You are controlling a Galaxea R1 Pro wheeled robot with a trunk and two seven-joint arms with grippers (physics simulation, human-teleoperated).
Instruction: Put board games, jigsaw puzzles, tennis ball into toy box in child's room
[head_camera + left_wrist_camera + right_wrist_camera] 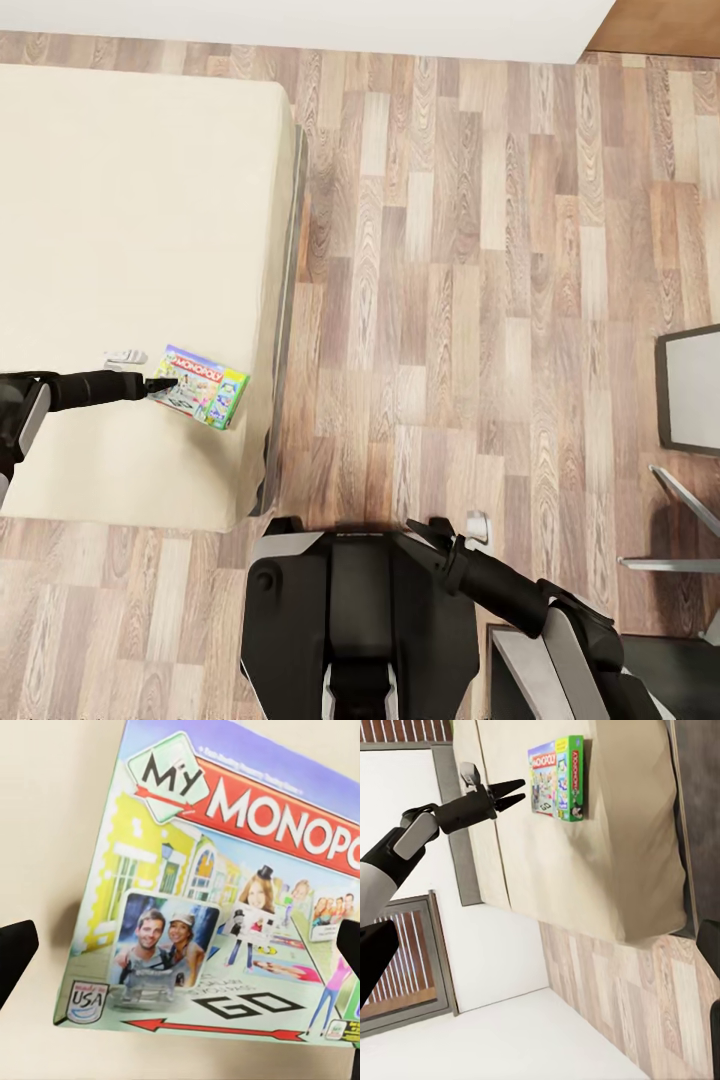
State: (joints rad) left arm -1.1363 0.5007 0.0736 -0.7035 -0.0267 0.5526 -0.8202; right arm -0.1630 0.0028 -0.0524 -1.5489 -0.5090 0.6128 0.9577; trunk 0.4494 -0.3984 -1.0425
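A colourful Monopoly board game [205,386] lies flat near the foot corner of the cream bed [120,200]. My left gripper [163,384] reaches over the mattress and stops just above the box's lid, open, with nothing held. In the left wrist view the box lid [225,907] is close up, with a black fingertip [15,954] at each side. From the right wrist view the left gripper [516,792] shows a small gap to the box [556,776]. My right gripper [432,533] hangs open over the floor by my base.
Wood plank floor [450,300] stretches right of the bed. A grey-topped piece of furniture [692,390] and a metal frame [680,530] stand at the right edge. A white wall [350,25] runs along the far side. My dark base [350,620] is below.
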